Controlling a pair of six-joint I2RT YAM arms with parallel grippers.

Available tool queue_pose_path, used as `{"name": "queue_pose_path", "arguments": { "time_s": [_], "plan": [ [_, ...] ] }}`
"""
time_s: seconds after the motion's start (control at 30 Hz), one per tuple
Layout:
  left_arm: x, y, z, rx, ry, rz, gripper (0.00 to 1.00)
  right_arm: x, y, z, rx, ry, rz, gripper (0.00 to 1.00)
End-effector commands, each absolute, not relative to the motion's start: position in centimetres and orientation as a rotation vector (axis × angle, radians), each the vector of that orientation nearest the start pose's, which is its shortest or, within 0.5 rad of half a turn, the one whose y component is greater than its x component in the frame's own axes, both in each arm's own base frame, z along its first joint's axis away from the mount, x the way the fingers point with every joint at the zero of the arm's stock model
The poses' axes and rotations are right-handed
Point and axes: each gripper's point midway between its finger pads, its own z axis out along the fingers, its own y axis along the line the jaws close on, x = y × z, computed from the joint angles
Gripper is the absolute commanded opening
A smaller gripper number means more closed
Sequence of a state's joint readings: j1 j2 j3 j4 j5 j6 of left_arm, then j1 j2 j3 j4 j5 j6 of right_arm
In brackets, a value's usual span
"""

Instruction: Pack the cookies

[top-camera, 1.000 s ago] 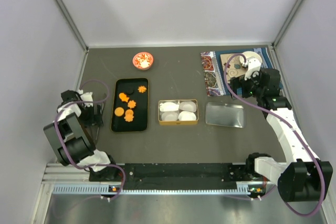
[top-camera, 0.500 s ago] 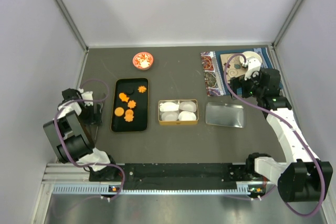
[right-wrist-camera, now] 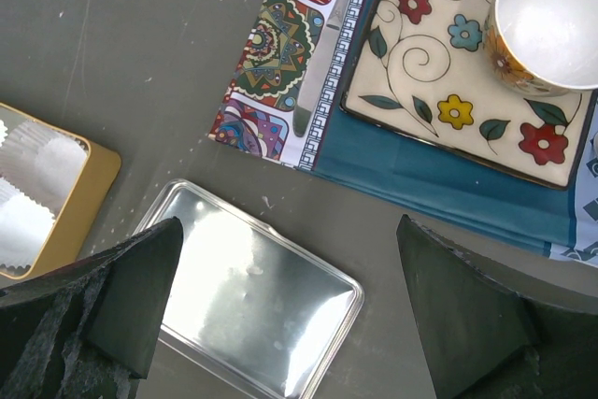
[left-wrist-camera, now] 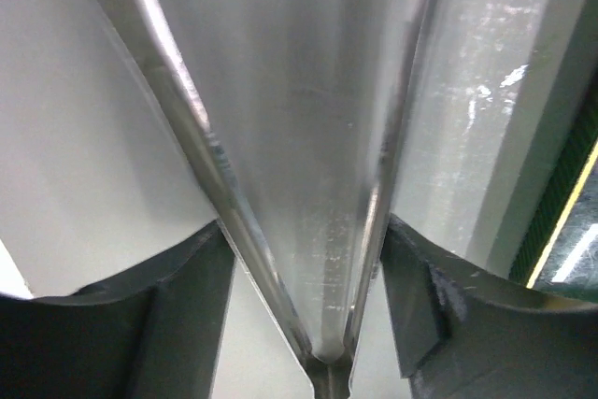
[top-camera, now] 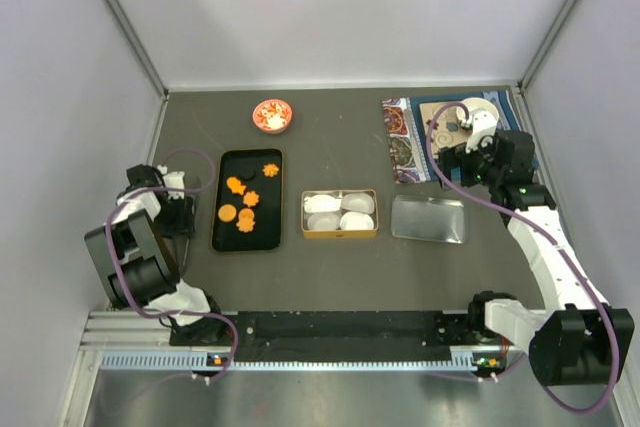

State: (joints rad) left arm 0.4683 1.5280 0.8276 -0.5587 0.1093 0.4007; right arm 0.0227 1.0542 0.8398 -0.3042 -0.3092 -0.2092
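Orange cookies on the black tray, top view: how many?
6 flat orange cookies, all on the black rectangular tray: far-right corner, far left, centre, near left, two touching near-centre. Overlap may hide more.

The table (top-camera: 330,142) was dark grey and flat, with a few small pale marks on it. A plain pale back wall (top-camera: 340,17) stood behind it, with a left wall (top-camera: 60,97) and a right wall (top-camera: 600,127) beside it. Thin shiny metal strips (top-camera: 125,22) ran up the two back corners. A long black rail (top-camera: 340,327) lay across the near edge. The light was soft and even.
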Motion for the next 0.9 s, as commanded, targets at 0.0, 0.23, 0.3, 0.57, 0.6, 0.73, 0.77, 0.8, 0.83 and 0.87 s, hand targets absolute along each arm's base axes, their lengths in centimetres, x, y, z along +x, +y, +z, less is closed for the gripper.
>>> {"name": "queue_pose_path", "arguments": {
  "time_s": [0.0, 0.23, 0.3, 0.57, 0.6, 0.73, 0.77, 0.8, 0.83, 0.87],
  "plan": [
    [22.8, 12.5, -1.1, -0.062, 2.899, 0.103, 0.61, 33.8, 5.2, 22.5, -0.436, 1.934, 0.192, 0.99],
    [22.7, 12.1, 0.1, -0.028, 2.847, 0.101, 0.43, 33.8, 5.2, 22.5, -0.439, 1.935, 0.193, 0.99],
    [23.0, 12.2, 1.2, -0.014, 2.814, 0.119, 0.40, 33.8, 5.2, 22.5, -0.439, 1.935, 0.193, 0.99],
    [24.8, 12.2, 7.4, 0.013, 2.642, 0.163, 0.40, 33.7, 5.3, 22.5, -0.439, 1.933, 0.196, 0.99],
    [25.0, 12.1, 8.5, 0.016, 2.611, 0.171, 0.40, 33.8, 5.3, 22.6, -0.438, 1.932, 0.198, 0.99],
    [25.8, 12.0, 12.2, 0.027, 2.531, 0.176, 0.41, 33.7, 5.2, 22.7, -0.435, 1.928, 0.196, 0.99],
    [25.7, 11.9, 12.7, 0.025, 2.528, 0.171, 0.41, 33.7, 5.3, 22.7, -0.438, 1.929, 0.196, 0.99],
    [25.9, 11.6, 13.6, 0.033, 2.500, 0.167, 0.41, 33.7, 5.2, 22.7, -0.436, 1.929, 0.198, 0.99],
    [26.2, 11.6, 14.6, 0.039, 2.477, 0.168, 0.41, 33.7, 5.3, 22.6, -0.438, 1.930, 0.198, 0.99],
    [26.2, 11.4, 15.4, 0.045, 2.458, 0.165, 0.41, 33.7, 5.3, 22.6, -0.439, 1.931, 0.200, 0.99]
  ]
}}
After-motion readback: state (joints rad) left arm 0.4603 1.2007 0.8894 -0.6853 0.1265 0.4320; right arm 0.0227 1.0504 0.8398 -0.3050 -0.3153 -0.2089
